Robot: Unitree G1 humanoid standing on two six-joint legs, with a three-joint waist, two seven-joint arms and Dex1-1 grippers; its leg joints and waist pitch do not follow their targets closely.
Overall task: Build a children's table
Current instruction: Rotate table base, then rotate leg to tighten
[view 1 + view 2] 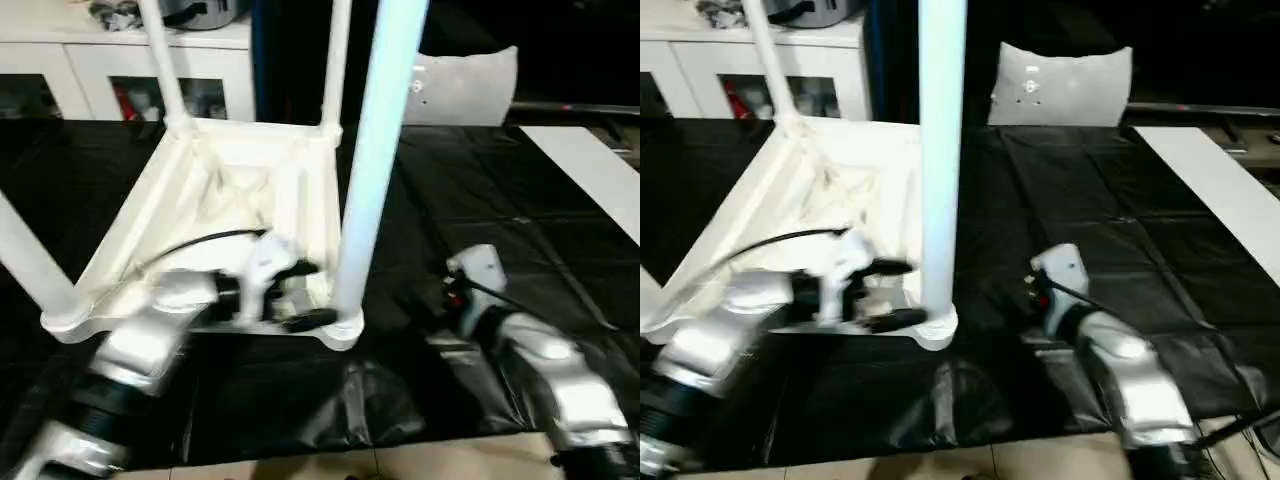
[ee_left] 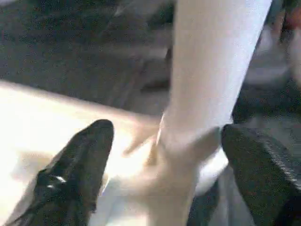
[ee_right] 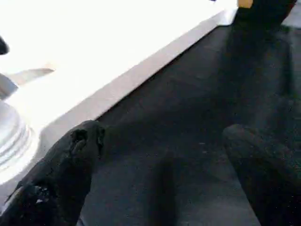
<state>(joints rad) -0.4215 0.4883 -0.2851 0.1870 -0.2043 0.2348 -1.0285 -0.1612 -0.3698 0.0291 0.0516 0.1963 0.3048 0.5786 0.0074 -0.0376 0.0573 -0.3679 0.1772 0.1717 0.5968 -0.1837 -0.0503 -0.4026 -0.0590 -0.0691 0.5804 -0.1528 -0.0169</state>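
The left gripper [image 2: 164, 155] is spread wide, its two black fingers [image 2: 80, 165] standing on either side of the foot of the nearest table leg [image 1: 375, 150] with a gap on both sides, so it has hold of nothing. That leg stands upright in the near corner socket of the table top [image 1: 230, 200], which lies upside down on the black sheet [image 1: 480, 200] just beyond and under this gripper. The right gripper [image 3: 164, 155] is also wide open and empty, hovering over bare black sheet, with the white edge of the table top just beside one finger. Beyond the left gripper, the ribbed underside runs back to two far legs [image 1: 160, 60] rising from the rear corners; another leg [image 1: 30, 255] stands off to its outer side. Farther back sit a white cabinet [image 1: 90, 65] and a pale cushion [image 1: 465, 85].
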